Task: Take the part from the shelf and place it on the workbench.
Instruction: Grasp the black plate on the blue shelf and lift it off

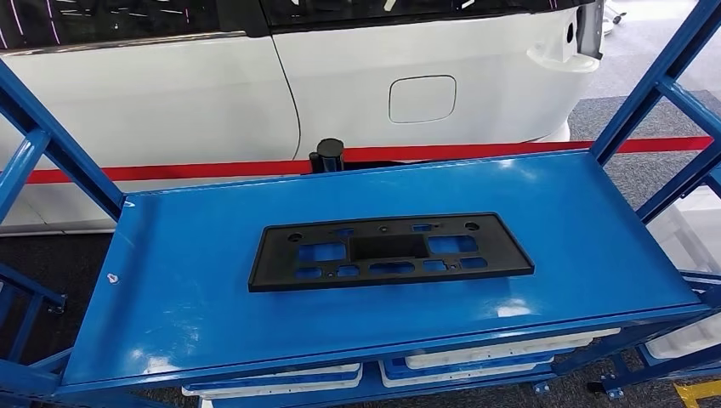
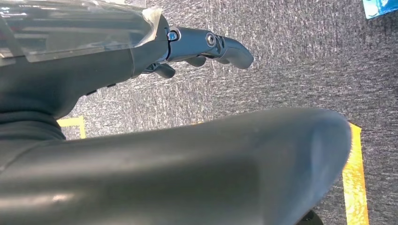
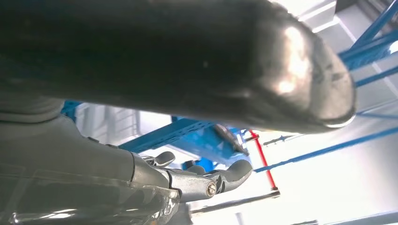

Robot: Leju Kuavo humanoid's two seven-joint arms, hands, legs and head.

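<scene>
Black plastic: the part (image 1: 389,252) lies flat at the centre of the head view, long side across the frame.
Shelf: blue top deck (image 1: 187,280) under the part, blue posts rising at the left and right edges.
My left hand (image 2: 197,49): upper left of its wrist view, fingers loosely apart and holding nothing, grey carpet behind.
My right hand (image 3: 197,180): lower middle of its wrist view, fingers apart and holding nothing, blue frame beyond.
Background: white car (image 1: 340,76) across the top of the head view, red line (image 1: 212,170) below it.
</scene>
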